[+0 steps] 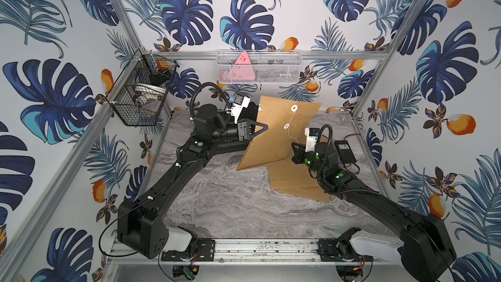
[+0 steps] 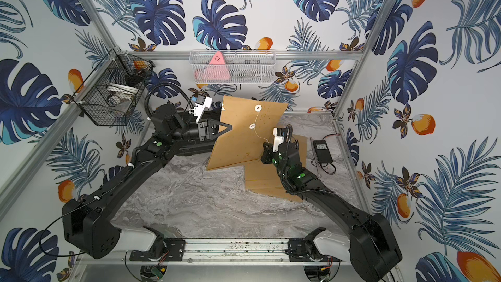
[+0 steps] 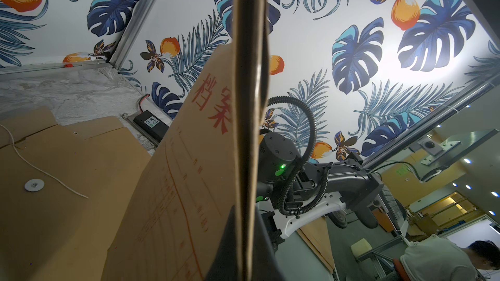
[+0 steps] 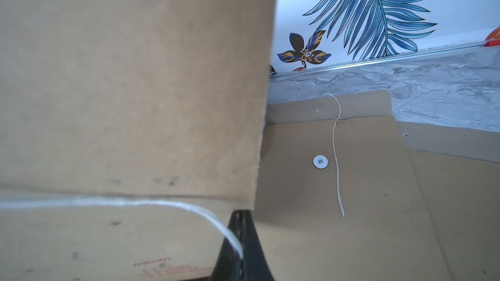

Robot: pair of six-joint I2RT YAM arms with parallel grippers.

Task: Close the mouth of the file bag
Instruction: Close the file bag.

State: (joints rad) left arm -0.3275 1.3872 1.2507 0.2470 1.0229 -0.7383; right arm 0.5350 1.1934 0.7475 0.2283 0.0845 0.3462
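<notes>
A brown paper file bag (image 1: 282,136) (image 2: 241,136) stands on edge above the table, in both top views. My left gripper (image 1: 267,126) (image 2: 231,126) is shut on its left edge; in the left wrist view the gripper (image 3: 244,239) clamps the thin edge of the bag (image 3: 244,104). Two white discs (image 1: 294,108) (image 1: 286,126) sit on the bag's face. A white string (image 1: 289,134) (image 2: 259,136) runs from them down to my right gripper (image 1: 294,146) (image 2: 264,146). In the right wrist view this gripper (image 4: 242,239) is shut on the string (image 4: 162,203).
More brown file bags (image 1: 295,183) (image 4: 351,185) lie flat on the marble table under the right arm. A black power adapter (image 1: 344,151) lies at the right edge. On the walls hang a black wire basket (image 1: 141,90) and a white mesh basket (image 1: 259,66).
</notes>
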